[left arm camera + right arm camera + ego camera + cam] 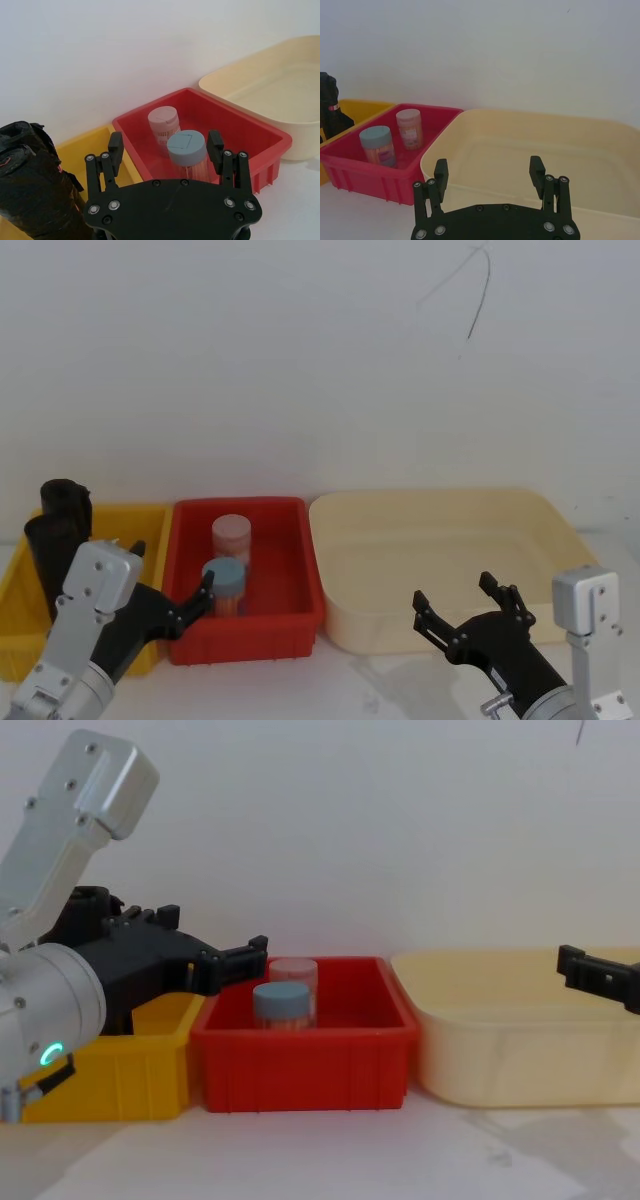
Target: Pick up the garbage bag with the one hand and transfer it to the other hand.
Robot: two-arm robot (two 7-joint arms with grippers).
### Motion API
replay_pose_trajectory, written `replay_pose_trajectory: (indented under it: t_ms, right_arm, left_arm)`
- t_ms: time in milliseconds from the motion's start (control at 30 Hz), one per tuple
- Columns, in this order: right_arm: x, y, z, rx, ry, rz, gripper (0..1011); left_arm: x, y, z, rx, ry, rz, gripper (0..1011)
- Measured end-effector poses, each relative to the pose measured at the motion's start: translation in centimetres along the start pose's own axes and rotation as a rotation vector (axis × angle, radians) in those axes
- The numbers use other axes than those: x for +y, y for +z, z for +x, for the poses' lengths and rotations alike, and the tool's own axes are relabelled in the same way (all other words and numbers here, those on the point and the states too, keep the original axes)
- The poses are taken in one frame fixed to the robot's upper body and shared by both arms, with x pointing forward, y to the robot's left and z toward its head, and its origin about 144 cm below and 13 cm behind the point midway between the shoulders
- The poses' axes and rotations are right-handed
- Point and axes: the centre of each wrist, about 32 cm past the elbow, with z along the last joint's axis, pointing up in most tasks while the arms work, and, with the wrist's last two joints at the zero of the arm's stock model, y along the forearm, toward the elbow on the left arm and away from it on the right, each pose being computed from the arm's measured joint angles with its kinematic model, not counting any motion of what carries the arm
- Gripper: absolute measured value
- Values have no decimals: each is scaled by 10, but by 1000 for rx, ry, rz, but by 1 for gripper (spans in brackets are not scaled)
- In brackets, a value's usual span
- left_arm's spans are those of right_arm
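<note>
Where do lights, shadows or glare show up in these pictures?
Chest view: a greenish ring light glows on the left arm; faint shadow lies under the red bin. Head view: the wall is evenly lit, no glare. Left wrist view: the garbage bag shows dull highlights.

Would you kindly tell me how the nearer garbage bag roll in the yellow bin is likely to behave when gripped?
The garbage bag roll looks tightly wound, so probably fairly stiff, though its crinkled plastic may dent or slip. It stands upright in the yellow bin beside a second roll, so a nudge could tip it; laid flat, it would likely roll.
</note>
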Motion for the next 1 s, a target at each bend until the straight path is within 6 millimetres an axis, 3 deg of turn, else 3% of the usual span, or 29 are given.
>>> replay_pose_trajectory:
  t_ms: [1000]
  right_arm:
    - [0,0,0,0,0,0,1000]
  left_arm:
    - [0,0,0,0,0,0,1002]
